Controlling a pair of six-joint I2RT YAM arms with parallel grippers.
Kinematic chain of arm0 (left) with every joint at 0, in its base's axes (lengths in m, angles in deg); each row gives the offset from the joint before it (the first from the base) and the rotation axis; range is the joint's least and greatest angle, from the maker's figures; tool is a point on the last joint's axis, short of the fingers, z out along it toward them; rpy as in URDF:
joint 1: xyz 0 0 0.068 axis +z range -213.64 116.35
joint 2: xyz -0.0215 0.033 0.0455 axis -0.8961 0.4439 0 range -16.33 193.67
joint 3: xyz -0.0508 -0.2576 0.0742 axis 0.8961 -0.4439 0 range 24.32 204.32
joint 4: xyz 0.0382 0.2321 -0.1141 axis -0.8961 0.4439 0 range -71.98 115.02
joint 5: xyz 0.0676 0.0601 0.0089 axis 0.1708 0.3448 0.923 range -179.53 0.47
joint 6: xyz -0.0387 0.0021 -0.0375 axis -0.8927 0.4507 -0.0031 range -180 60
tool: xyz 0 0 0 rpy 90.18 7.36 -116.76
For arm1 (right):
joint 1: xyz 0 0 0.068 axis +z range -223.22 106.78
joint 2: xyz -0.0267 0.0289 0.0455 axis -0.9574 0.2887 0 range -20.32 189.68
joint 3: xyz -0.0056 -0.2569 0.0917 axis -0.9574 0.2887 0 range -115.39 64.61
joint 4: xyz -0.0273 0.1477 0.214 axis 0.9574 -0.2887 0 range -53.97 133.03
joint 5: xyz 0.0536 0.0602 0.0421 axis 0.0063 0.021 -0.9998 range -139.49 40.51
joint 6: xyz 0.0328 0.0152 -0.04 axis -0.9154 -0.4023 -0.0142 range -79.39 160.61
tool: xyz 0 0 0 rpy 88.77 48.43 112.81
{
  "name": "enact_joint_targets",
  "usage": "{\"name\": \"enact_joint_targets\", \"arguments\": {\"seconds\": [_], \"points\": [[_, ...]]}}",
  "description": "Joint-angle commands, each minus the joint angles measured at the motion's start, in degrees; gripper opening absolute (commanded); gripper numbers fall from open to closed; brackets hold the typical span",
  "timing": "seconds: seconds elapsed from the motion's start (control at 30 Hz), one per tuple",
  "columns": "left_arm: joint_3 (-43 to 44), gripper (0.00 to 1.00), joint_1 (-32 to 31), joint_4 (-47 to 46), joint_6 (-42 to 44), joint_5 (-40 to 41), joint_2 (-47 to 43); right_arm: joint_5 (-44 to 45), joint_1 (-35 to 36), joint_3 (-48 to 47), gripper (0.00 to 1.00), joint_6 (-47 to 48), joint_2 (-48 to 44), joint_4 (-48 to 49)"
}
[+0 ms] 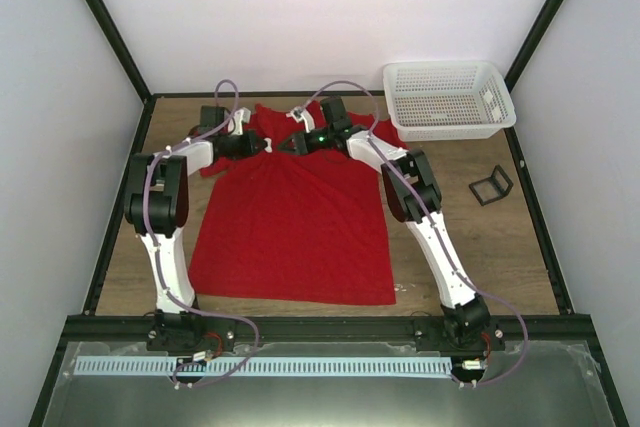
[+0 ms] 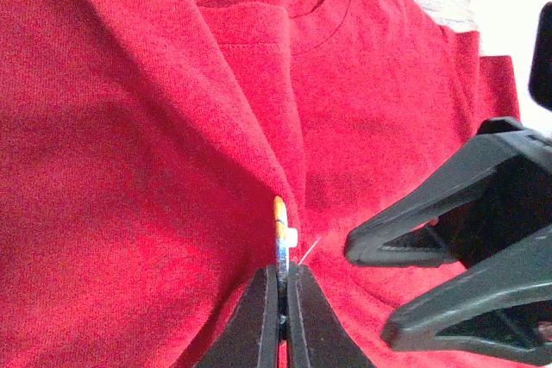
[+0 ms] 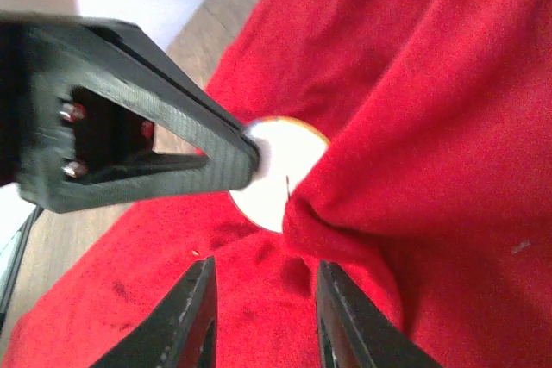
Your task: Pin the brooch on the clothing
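Brooch [image 2: 279,232] edge-on in left pincer [image 2: 282,271], at clothing [image 2: 129,170] fold's edge

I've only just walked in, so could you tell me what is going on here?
A red T-shirt lies spread on the table, and a robot is trying to pin a badge onto it. The left gripper is shut on the small round badge, holding it on edge against a raised fold of the shirt just below the collar. The right gripper stands open close beside it, holding nothing. Whether the pin has gone through the cloth cannot be seen.
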Motion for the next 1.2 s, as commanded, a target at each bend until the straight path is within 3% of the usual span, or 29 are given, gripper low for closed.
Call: {"name": "enact_joint_targets", "arguments": {"seconds": [0.0, 0.2, 0.4, 0.9, 1.17], "points": [[-0.6, 0.0, 0.2, -3.9, -2.8, -4.4, 0.7, -4.2, -1.0, 0.2, 0.31, -4.3, -2.8, 5.6], [-1.0, 0.0, 0.6, -5.3, -3.8, -5.4, 1.2, -6.5, -2.0, 0.8, 0.34, -10.2, -0.3, 10.4], [-1.5, 0.0, 1.0, -6.8, -5.0, -6.8, 1.9, -9.7, -2.4, -1.2, 0.23, -14.1, 3.0, 13.8], [-2.3, 0.0, 1.6, -8.7, -6.4, -9.9, 2.7, -12.7, -2.4, -4.2, 0.29, -23.9, 9.7, 22.7], [-3.0, 0.0, 1.7, -10.9, -6.5, -12.5, 2.6, -13.2, -2.5, -6.0, 0.23, -28.0, 12.4, 25.0]]}}
